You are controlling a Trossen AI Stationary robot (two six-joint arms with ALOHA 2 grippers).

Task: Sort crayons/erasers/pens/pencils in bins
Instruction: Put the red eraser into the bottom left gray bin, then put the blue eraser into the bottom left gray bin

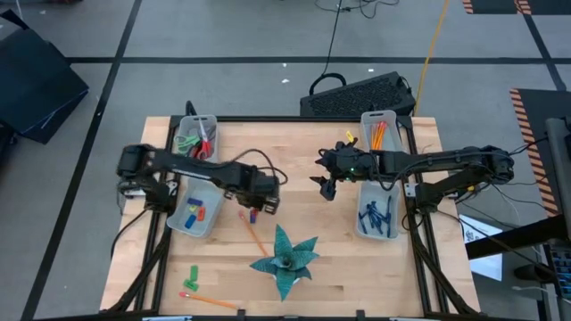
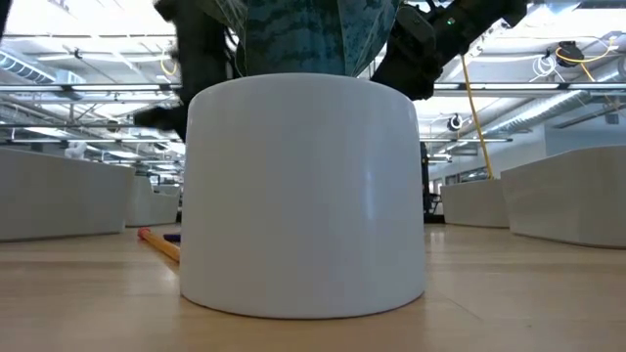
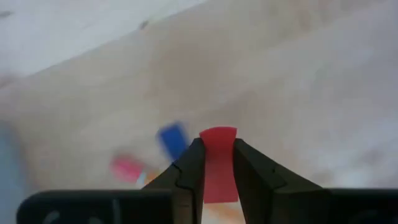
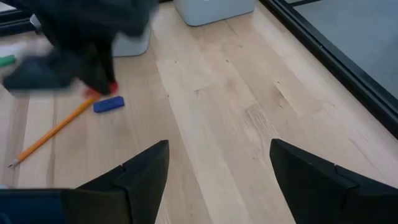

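Observation:
My left gripper [image 1: 256, 211] is near the table's middle, shut on a small red eraser [image 3: 219, 155]. Beside it on the wood lie a blue eraser [image 3: 173, 140] and an orange pencil [image 1: 252, 234]. My right gripper [image 1: 324, 188] hangs open over bare wood right of centre, holding nothing. Four bins stand on the table. The far-left one [image 1: 196, 135] holds red and green items, the near-left one [image 1: 194, 210] erasers, the far-right one [image 1: 379, 134] orange pencils, the near-right one [image 1: 377, 214] dark blue pens. My left gripper pinches the red eraser between its two fingers, which press on its two opposite sides [image 3: 219, 138]. The eraser's end sticks out a little past the fingertips. The fingers point down at the table from above. The eraser is clear of the wood.
A teal plant [image 1: 285, 259] in a white pot [image 2: 303, 196] stands near the front middle and fills the low view. Two green erasers [image 1: 192, 275] and an orange pencil [image 1: 210, 300] lie at the front left. Bare wood lies between the two rows of bins.

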